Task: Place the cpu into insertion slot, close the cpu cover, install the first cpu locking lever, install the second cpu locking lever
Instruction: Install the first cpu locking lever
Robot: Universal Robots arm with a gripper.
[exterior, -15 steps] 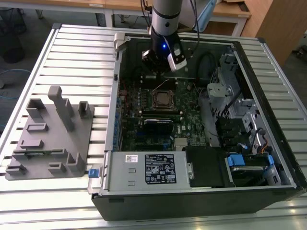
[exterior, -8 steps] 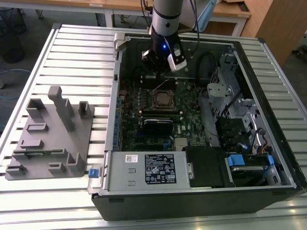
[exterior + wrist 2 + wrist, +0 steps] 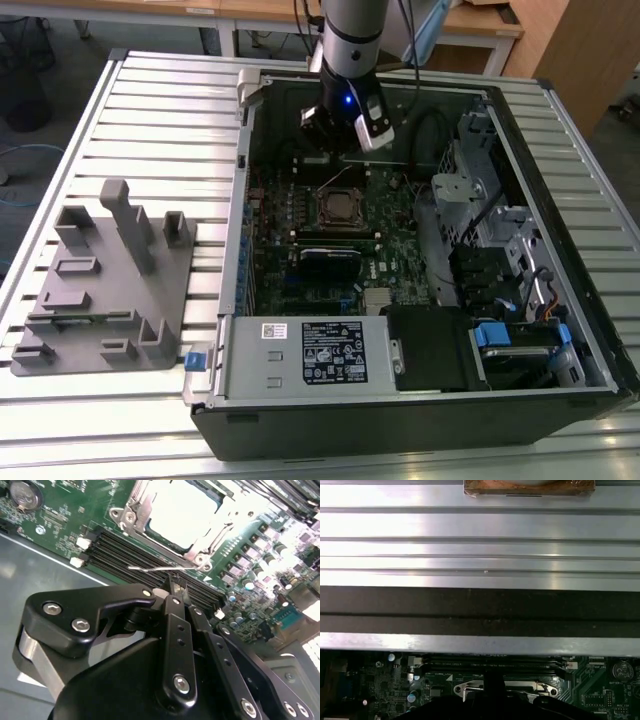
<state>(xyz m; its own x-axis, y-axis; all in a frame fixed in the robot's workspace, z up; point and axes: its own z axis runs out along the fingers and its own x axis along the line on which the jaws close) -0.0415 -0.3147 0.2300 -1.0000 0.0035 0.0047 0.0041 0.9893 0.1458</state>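
Ribbed bench (image 3: 150,100), open PC case (image 3: 400,425). End effector (image 3: 176,582) pressed together, tips at cpu locking lever (image 3: 150,569) beside seated cpu (image 3: 180,512). Suggest staying square on the wire and pressing slowly.

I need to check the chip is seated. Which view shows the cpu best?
The second wrist view: the cpu appears close, its pale square top inside the silvery cover. The exterior view shows the socket small and distant, the chip hard to make out. The first wrist view catches just the socket's metal edge, chip top hidden.
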